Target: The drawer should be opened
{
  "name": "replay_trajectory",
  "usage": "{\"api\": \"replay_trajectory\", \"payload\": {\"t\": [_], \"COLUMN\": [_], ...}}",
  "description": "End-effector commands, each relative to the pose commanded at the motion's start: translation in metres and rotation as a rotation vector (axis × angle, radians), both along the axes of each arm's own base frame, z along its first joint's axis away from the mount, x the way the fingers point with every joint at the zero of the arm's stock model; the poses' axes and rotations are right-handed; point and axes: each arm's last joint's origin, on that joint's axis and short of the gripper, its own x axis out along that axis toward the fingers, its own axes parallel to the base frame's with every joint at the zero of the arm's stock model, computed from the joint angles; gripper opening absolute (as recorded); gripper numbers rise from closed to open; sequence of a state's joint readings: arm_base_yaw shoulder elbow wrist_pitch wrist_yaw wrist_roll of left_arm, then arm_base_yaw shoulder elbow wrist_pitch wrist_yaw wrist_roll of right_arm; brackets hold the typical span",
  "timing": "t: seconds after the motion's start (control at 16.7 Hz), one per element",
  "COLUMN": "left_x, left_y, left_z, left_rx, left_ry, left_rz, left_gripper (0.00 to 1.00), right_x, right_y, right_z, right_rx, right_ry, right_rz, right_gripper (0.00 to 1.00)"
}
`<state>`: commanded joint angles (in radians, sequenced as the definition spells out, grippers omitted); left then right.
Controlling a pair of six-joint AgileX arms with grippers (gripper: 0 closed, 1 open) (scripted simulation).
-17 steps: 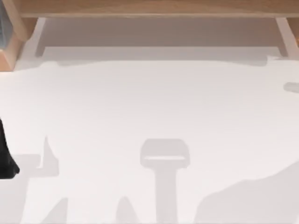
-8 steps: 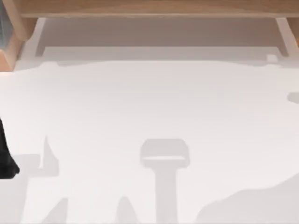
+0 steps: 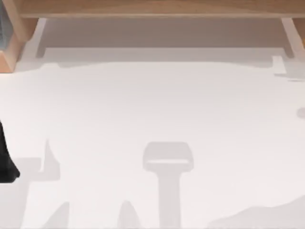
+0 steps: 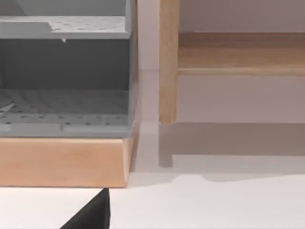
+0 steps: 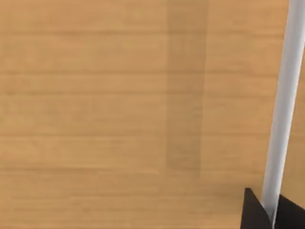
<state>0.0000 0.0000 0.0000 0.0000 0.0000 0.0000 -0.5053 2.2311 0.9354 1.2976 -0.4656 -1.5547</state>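
The drawer front (image 5: pixel 119 114) is a light wooden panel close in front of the right wrist camera. A pale bar handle (image 5: pixel 282 105) runs across it. My right gripper (image 5: pixel 270 211) has one dark fingertip on each side of that bar, shut on it. In the top view a small lit patch of the table shows between shadows below the wooden frame (image 3: pixel 152 8) at the far right. My left arm (image 3: pixel 6 162) stays parked at the table's left edge, and one dark finger (image 4: pixel 90 215) of its gripper shows in the left wrist view.
A grey pegboard shelf (image 4: pixel 66 102) on a wooden base (image 4: pixel 62 160) stands at the far left, beside a wooden leg (image 4: pixel 167 62). The white table (image 3: pixel 152 109) stretches open across the middle, crossed by soft shadows.
The right arm's shadow at the bottom right has shrunk toward the near edge. The small shadow at the right edge slid nearer, and the lit patch of table at the far right has grown longer. Left arm unmoved.
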Motion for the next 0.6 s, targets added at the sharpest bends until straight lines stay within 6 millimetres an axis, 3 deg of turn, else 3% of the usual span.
{"api": "replay_trajectory", "payload": {"t": [0.24,0.6], "left_x": [0.0,0.0], "left_y": [0.0,0.0], "left_z": [0.0,0.0], "left_rx": [0.0,0.0], "left_ry": [0.0,0.0], "left_rz": [0.0,0.0], "left_gripper": [1.0,1.0], "right_x": [-0.008,-0.056], "right_y": [0.001,0.002], "right_z": [-0.001,-0.002], "right_rx": [0.002,0.003], "right_ry": [0.002,0.005], "right_rz": [0.007,0.003], "right_gripper": [0.0,0.0]}}
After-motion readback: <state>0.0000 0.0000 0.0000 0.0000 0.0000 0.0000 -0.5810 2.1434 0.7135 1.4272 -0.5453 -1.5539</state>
